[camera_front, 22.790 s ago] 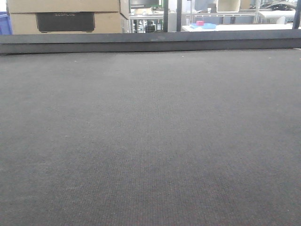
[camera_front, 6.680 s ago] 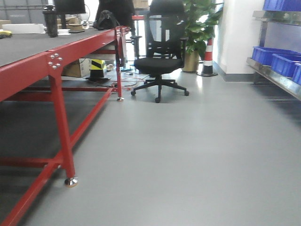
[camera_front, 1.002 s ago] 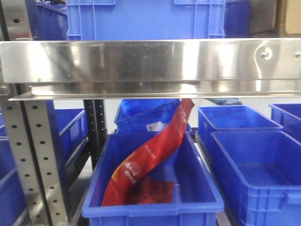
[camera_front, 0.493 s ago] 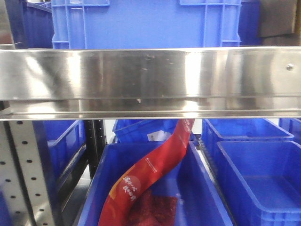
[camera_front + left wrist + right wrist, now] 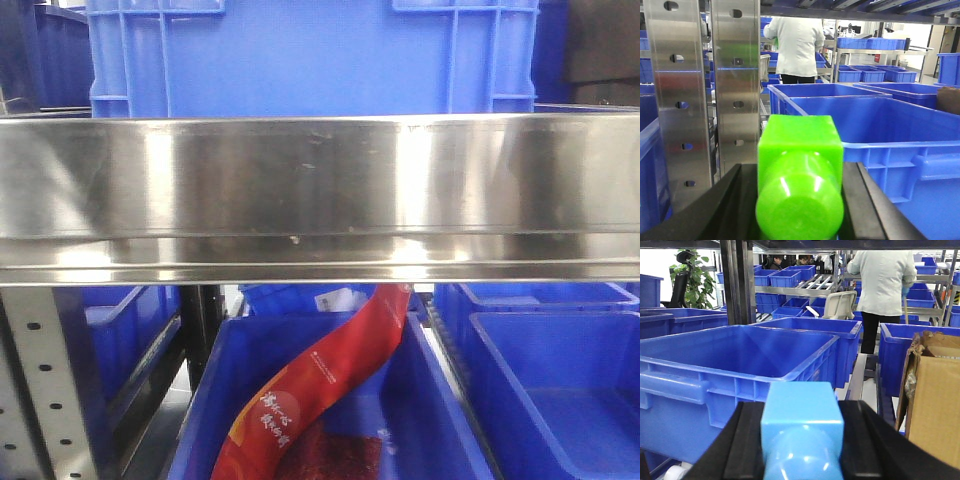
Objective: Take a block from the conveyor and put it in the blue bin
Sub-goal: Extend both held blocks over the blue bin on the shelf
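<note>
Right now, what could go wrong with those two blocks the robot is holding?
The green block in the left gripper appears short of the blue bin rim, so letting go now would likely drop it outside. The same goes for the blue block in the right gripper. The steel shelf rail looks close ahead; a lifting arm might bump it.

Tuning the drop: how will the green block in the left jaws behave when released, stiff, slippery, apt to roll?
Green block is likely rigid: it shows crisp edges between the jaws. Glossy highlights suggest smooth plastic, possibly slippery. Its rounded near end might roll, but the flat faces should stop it.
</note>
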Controlling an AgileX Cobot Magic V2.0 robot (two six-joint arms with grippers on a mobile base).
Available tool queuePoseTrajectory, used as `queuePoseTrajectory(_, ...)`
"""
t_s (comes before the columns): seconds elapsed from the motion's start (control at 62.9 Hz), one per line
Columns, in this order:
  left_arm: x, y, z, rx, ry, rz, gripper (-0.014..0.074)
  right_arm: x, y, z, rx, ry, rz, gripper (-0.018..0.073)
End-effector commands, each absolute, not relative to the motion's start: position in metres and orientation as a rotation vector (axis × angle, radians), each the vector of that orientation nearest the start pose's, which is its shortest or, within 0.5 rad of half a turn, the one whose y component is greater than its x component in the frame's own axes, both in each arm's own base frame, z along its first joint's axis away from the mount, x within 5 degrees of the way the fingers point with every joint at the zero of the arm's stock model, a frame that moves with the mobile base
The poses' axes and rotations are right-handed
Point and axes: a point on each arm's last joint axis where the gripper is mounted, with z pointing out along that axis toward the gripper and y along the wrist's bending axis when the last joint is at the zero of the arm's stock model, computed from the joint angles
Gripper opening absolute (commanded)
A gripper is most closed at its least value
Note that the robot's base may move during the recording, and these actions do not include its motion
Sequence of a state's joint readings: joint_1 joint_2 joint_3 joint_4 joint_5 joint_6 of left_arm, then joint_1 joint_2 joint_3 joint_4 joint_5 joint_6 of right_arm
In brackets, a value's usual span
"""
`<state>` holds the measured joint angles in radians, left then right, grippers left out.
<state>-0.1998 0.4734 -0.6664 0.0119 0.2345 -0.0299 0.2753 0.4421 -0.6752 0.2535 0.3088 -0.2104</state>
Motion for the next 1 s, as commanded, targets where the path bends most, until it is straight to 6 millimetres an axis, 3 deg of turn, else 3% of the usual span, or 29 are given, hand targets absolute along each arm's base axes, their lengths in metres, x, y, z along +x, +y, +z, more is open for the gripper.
queuePoseTrajectory(0.0, 0.0895, -0.0182, 0.3847, 0.133, 1.494, -0.181, -0.0111, 0.0788, 0.0291, 0.3819, -0.249, 1.517, 0.295, -0.0167)
queuePoseTrajectory(0.986, 0.0895, -0.0182, 0.3847, 0.133, 1.494, -0.181, -0.0111, 0.0787, 0.0273, 0.3887, -0.223, 1.445, 0.289, -0.0167)
